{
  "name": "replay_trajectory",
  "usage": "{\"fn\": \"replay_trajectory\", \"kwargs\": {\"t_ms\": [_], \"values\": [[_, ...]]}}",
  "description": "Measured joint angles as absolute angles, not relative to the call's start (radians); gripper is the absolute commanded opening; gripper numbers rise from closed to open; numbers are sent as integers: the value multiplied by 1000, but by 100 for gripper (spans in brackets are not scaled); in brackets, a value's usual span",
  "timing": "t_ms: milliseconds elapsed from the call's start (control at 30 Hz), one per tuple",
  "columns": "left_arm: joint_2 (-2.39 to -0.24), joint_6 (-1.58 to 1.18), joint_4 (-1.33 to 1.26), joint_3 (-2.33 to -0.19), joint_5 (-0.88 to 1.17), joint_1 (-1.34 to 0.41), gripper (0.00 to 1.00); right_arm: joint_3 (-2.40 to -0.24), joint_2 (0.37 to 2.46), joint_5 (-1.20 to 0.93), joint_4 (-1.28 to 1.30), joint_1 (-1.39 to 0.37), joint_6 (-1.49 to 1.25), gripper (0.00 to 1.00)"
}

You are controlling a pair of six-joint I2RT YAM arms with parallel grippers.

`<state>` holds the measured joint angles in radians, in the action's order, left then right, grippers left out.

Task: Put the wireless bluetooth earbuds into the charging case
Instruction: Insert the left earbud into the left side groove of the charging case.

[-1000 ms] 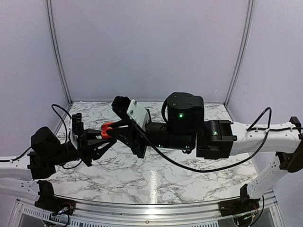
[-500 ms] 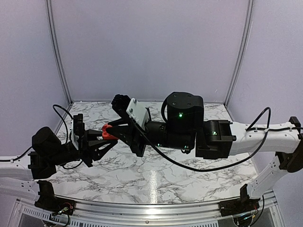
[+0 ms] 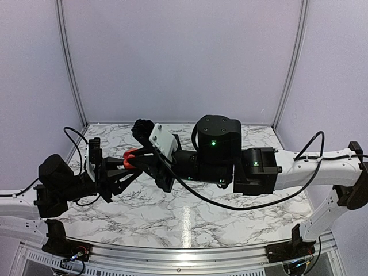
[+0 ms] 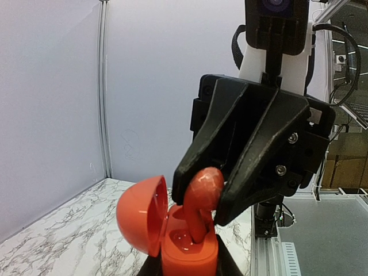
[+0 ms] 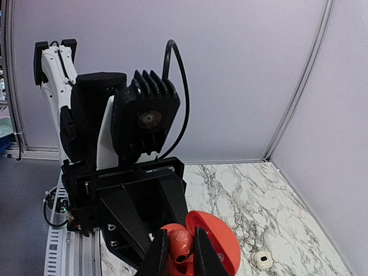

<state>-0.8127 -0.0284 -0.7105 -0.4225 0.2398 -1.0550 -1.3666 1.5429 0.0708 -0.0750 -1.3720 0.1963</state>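
earbud [image 4: 204, 187] is red, bulb end up, stem pointing down into the open charging case [image 4: 190, 256]. the lower end of the stem is hidden behind the case rim, so i can't tell how deep it sits or whether it touches the well. i also can't tell if the other slot is filled. the lid [image 4: 141, 213] is flipped open to the side, away from the bud.

right gripper [image 4: 201, 201] is clamped on the earbud's bulb, coming in from above. left gripper [image 4: 185, 269] is clamped on the case body from below. only slivers of its fingers show at the bottom edge of its own wrist view, the rest is cut off.

from the top camera i only get a small red patch between the two black grippers, held above the marble table [image 3: 190, 213]. bud and case don't separate there. in the right wrist view the bud's bulb shows clearly between that gripper's own fingers [image 5: 156, 253].

small white item [image 5: 262, 259] lies on the table, too small to identify.

versus a second ago: the right arm's wrist and its white camera mount [image 3: 161, 138] have shifted slightly left, toward the left arm. the red patch sits in almost the same spot, and the left arm looks unchanged.
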Motion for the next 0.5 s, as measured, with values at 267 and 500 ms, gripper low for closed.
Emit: {"fn": "replay_trajectory", "kwargs": {"t_ms": [267,500], "values": [[-803,-42,-709,-414,223,-1055,0,-1364,1543,78,-76,-1372,213,9],[-804,-43,-709,-414,216,-1055,0,-1365,1546,78,-70,-1372,218,19]]}}
